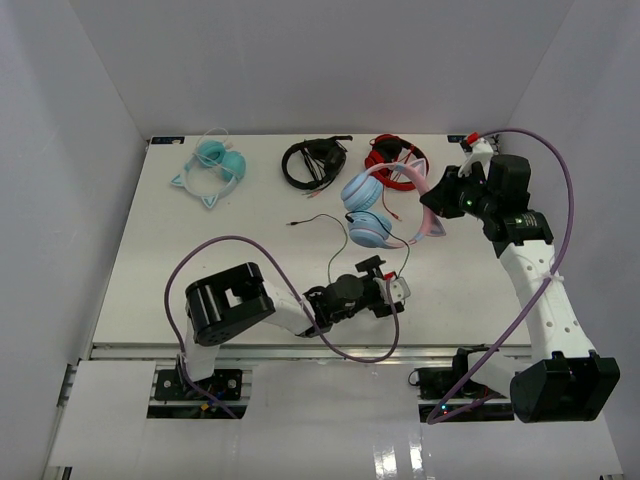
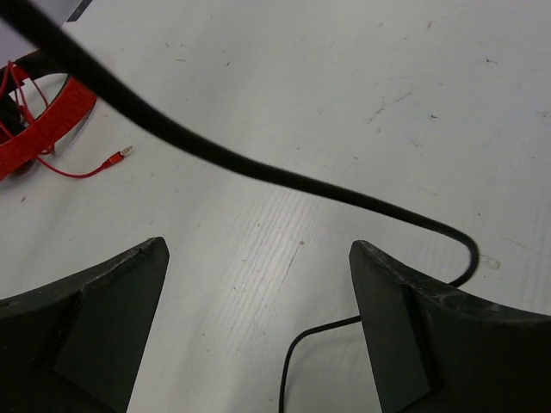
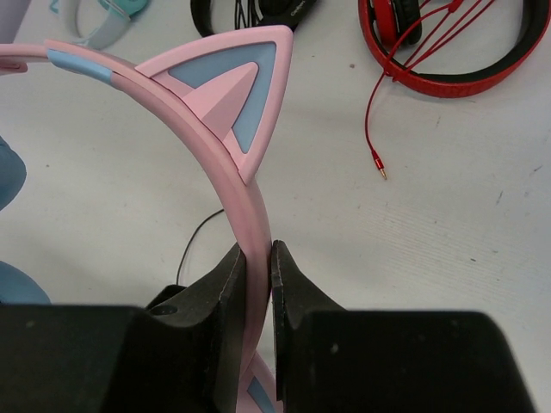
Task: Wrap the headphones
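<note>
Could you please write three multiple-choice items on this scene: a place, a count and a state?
1. Where on the white table does the red plastic headphone set lie? A) by the arm bases B) mid-table C) far edge, right of the black headphone set
2. How many headphone sets are in view? A) two B) four C) six
3. The right tool is: A) gripping the pink cat-eared headband B) open C) gripping a red cable
C: it lies beside the black set. B: the aqua cat-ear set, the black, the red, the pink-and-blue set. A: jaws shut on the band.
</note>
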Robot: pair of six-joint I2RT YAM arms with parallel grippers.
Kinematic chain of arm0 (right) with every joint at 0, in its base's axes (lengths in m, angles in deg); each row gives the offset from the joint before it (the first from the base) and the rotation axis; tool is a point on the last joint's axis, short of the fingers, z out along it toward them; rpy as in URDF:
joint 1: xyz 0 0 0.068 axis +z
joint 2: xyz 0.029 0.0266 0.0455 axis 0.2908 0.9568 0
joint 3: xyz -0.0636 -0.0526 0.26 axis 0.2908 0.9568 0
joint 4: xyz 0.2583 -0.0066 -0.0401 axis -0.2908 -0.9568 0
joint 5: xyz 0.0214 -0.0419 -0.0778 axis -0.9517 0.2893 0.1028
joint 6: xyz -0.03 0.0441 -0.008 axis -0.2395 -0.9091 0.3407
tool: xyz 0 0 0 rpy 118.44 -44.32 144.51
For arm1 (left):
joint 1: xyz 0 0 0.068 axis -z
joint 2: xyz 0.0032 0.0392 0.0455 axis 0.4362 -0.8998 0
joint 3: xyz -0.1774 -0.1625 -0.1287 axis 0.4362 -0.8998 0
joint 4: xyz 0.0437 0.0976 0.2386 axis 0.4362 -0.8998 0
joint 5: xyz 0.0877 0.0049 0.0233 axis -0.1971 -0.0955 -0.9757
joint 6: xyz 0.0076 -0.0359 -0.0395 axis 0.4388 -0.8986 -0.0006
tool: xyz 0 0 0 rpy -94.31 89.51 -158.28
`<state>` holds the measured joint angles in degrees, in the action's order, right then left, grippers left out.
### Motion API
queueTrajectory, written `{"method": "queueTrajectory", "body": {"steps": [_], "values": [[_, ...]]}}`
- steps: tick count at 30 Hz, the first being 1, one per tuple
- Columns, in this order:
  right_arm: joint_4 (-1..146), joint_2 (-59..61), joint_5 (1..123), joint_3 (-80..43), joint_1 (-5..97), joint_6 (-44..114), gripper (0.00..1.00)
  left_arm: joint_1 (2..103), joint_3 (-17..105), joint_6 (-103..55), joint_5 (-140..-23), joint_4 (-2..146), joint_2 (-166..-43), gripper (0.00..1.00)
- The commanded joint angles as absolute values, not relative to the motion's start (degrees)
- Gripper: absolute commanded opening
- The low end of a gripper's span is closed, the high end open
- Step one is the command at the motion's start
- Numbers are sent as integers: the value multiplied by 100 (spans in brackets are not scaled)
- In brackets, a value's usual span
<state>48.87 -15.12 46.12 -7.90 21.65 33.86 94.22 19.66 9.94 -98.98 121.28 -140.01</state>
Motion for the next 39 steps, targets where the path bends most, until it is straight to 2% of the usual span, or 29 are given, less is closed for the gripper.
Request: {"method": "queueTrajectory", "body": {"steps": [1,5,11,15,19,24,27,30,35,39], "values": [[5026,-1655,4025,-1175,2100,2972,8,9442,2004,1354,-9229,12020,-13865,96],[5019,-1631,3960,-1236,2042,2972,8,9433,1606,1508,-9236,11959,-13510,97],[5022,-1630,4040,-1186,1998,3091,8,9192,1322,1415,-10881,11896,-13059,98],[5028,-1691,4089,-1079,1998,3172,8,9045,997,1382,-11077,11854,-12678,98],[5059,-1711,4071,-1015,1998,3208,8,9019,638,1129,-10368,11451,-12106,98],[5105,-1623,3814,-961,1992,3319,8,9011,237,1088,-8235,10963,-11543,98],[5147,-1590,3607,-910,1998,3412,8,9020,325,1418,-7399,10541,-11561,98],[5187,-1566,3388,-886,1998,3451,8,9020,453,1480,-7257,10635,-11815,98],[5225,-1608,3166,-850,1998,3408,8,9011,1175,1596,-7191,10764,-12931,98],[5241,-1693,3110,-804,1998,3362,8,9007,1614,1556,-7576,11230,-13436,96]]}}
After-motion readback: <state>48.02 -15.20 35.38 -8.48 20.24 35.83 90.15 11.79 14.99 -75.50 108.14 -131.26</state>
